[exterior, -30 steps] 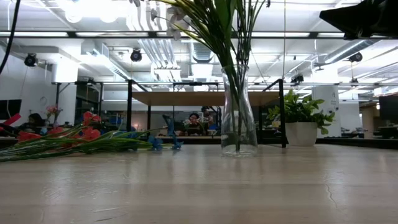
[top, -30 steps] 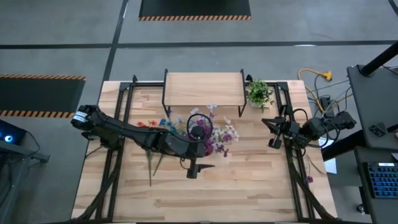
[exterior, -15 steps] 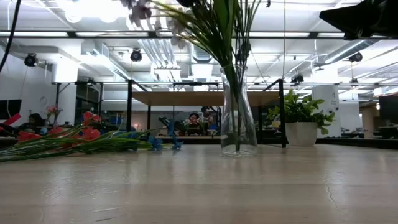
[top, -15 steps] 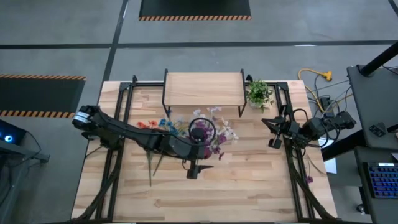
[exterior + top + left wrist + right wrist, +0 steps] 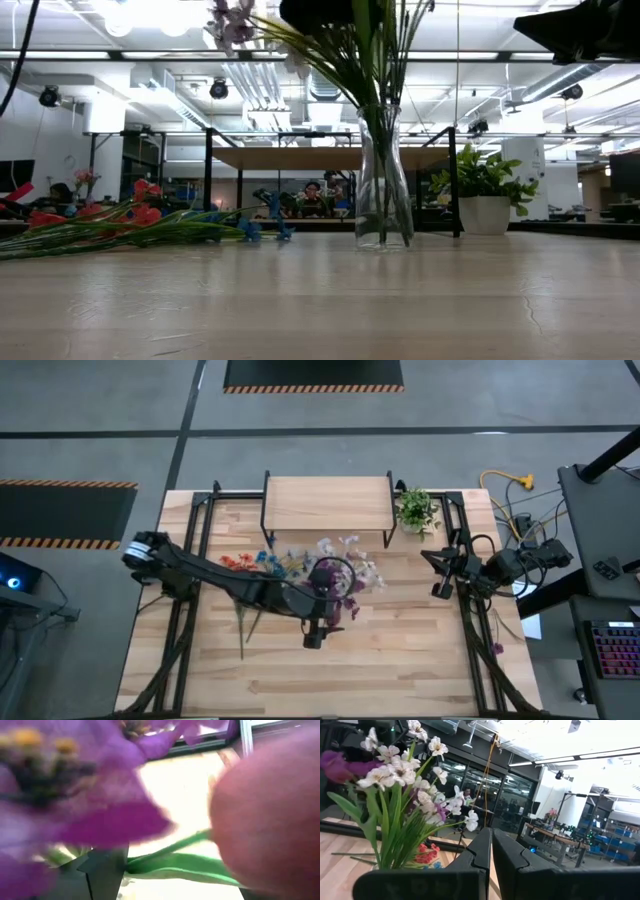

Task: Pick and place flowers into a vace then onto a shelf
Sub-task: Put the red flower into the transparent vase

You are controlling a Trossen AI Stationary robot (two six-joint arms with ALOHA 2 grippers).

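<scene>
Left pincer [image 5: 318, 632] – jaws wide – hovers just above the small clear glass vase [image 5: 384, 180]; upright purple-and-white long-stemmed flowers [image 5: 340, 575] stand inside it – right arm idle, far right.

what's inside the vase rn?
Green stems stand in the vase, white and purple blossoms fanning out above. From above, the left hand and blooms cover its mouth; the stem count can't be told.

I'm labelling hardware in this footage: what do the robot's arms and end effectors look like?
Both arms are dark, jointed and slender. The left arm has a pale cylindrical joint near its base. The right end effector has two black, flat, angular fingers. Black cables loop near the right arm.
</scene>
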